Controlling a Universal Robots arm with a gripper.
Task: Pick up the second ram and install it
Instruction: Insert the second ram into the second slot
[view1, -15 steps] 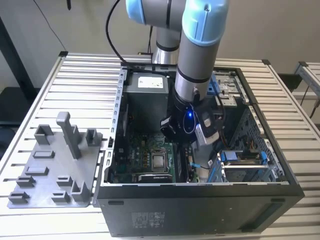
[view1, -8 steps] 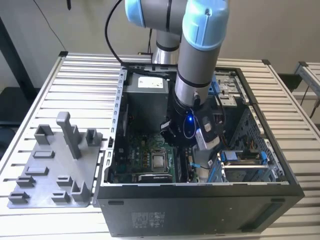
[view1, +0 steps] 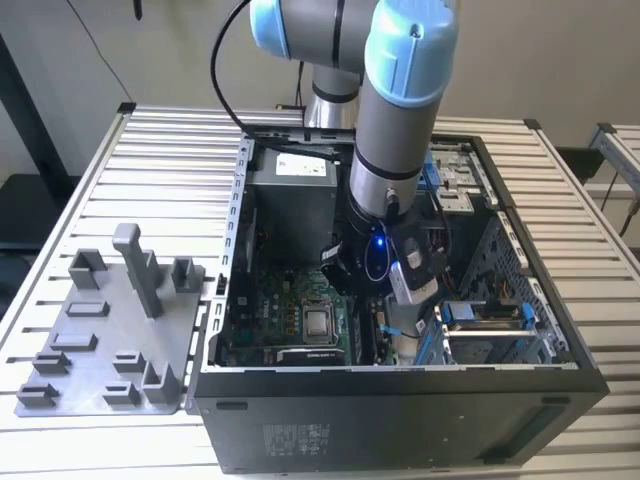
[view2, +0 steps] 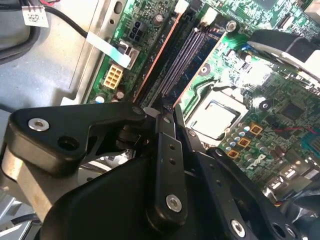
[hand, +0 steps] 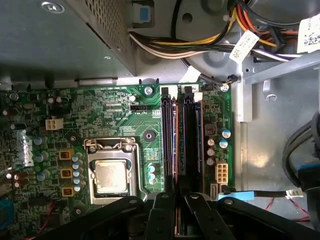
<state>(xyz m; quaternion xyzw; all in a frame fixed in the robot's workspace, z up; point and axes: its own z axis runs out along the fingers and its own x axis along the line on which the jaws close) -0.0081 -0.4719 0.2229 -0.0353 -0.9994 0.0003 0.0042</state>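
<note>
While the arm reaches down into the open computer case (view1: 560, 350), the work looks to be at the seating step: the gripper (hand: 177, 200) hangs directly over the memory slots (hand: 180, 140) on the motherboard (hand: 115, 115), beside the processor socket (hand: 111, 175). Its fingers (view2: 167, 150) are drawn narrow, nearly together, and a thin edge between them may be the second ram (hand: 178, 220), though I cannot tell for certain. Pressing home would call for square alignment with the slot.

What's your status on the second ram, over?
Gripper low over the motherboard memory slots. Second ram upright in its slot, in line with gripper; hold unconfirmed. Cables lie beside the board, none across the slots.
</note>
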